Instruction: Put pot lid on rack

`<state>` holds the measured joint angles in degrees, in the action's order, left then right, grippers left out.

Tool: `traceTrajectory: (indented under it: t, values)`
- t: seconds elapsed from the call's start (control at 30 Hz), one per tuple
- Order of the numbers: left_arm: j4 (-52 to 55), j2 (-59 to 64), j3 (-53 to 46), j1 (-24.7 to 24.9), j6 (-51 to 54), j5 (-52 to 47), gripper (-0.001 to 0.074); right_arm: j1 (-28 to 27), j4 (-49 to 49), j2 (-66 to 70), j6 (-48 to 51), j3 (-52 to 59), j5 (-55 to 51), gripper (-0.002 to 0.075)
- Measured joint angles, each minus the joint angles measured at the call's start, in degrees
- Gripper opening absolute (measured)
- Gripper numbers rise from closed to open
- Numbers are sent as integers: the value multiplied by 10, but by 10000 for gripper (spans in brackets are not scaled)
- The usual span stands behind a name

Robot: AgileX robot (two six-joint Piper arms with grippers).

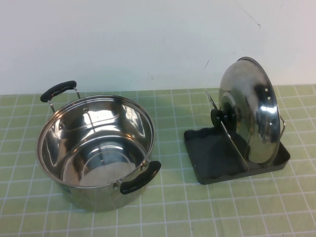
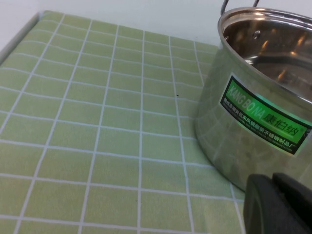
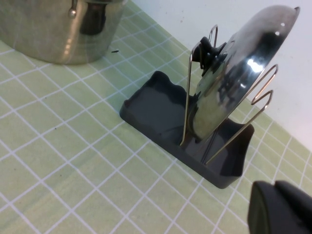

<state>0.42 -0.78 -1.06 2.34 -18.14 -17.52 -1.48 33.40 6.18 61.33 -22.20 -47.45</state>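
Pot lid (image 1: 254, 106) — glossy polished steel; rack (image 1: 210, 155) — matt grey.

Three cams, one tabletop

We get the overhead facing down; left gripper (image 2: 278, 204) sits near pot (image 2: 253, 97), right gripper (image 3: 280, 209) near rack (image 3: 185, 131).

Pot lid (image 1: 252, 111) upright on edge in the rack (image 1: 210, 158) — between its wire loops, pot (image 1: 94, 148) well apart on the left

The shiny steel pot lid (image 1: 254, 106) with a black knob stands on its edge, tilted, between the wire loops of the dark grey rack (image 1: 210, 158), on the tabletop's right side
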Motion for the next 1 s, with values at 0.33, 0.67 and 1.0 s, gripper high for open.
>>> traceTrajectory:
  t: [0.33, 0.67, 1.0]
  values:
    - [0, 0, 0, 0, 38, -1, -2, 0, 0, 0, 0, 0, 0, 0]
    - [0, 0, 0, 0, 55, -1, -1, 0, 0, 0, 0, 0, 0, 0]
    - [0, 0, 0, 0, 57, -1, -1, 0, 0, 0, 0, 0, 0, 0]
